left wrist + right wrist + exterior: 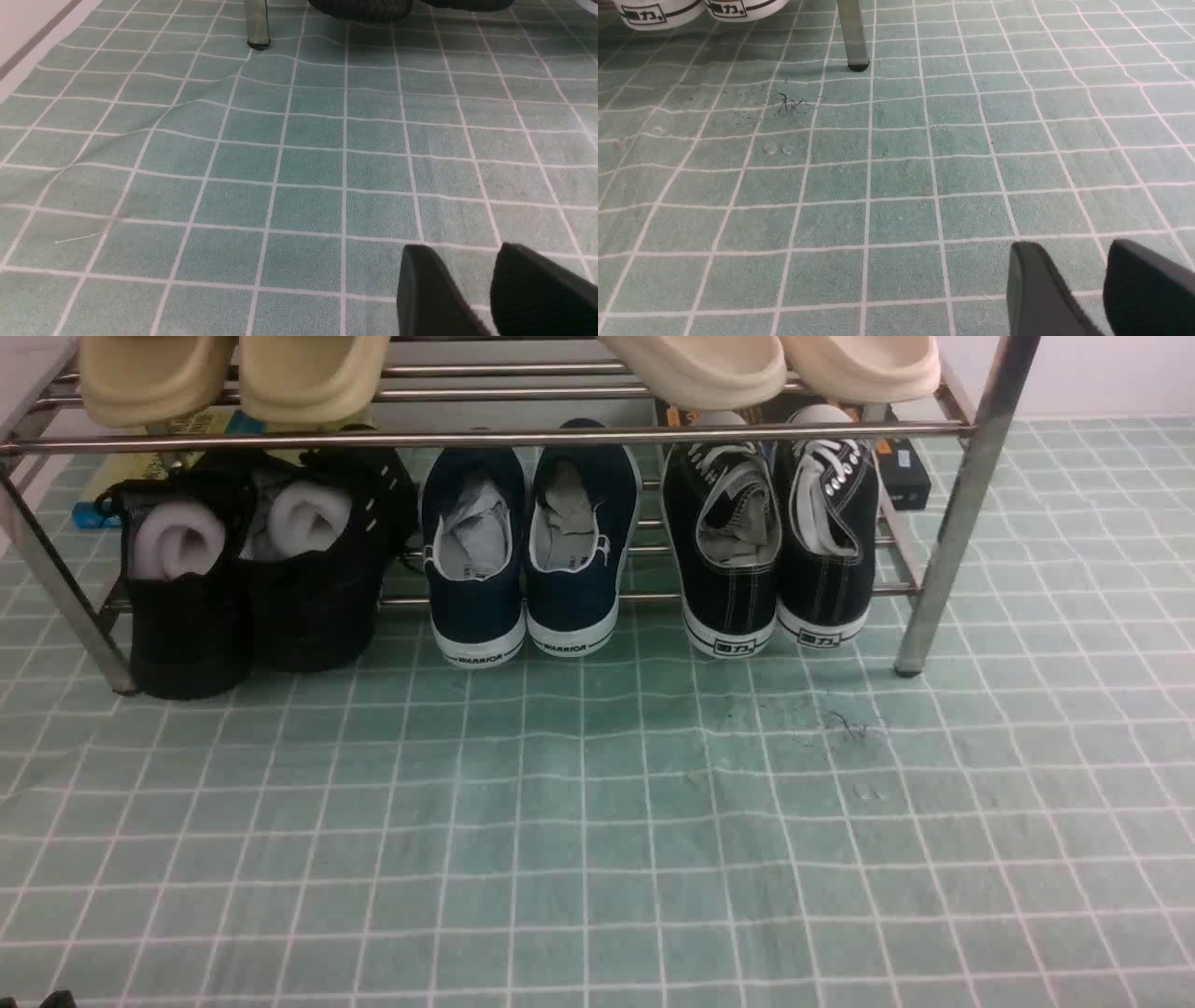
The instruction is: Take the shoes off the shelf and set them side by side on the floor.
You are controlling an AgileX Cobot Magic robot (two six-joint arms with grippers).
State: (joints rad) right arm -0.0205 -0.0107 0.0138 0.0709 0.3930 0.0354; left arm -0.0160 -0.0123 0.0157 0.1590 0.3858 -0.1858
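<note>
Black shoes point(770, 551) sit heels-out on lower tier of shelf point(962, 513), easy to pull fwd; my left claw point(486, 298) & right claw point(1099, 303) hang apart, empty, low over floor point(597, 821)

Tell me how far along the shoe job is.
Nothing done: the black canvas sneakers with white laces sit on the steel-rod shelf. Nothing in hand: left gripper and right gripper hang open, empty, over the pale green gridded floor. Remaining: set both down side by side.

Left gripper point(460, 254), two matte black tapered fingers point(432, 294), rounded tips, one finely textured, right gripper point(1069, 249) alike.
</note>
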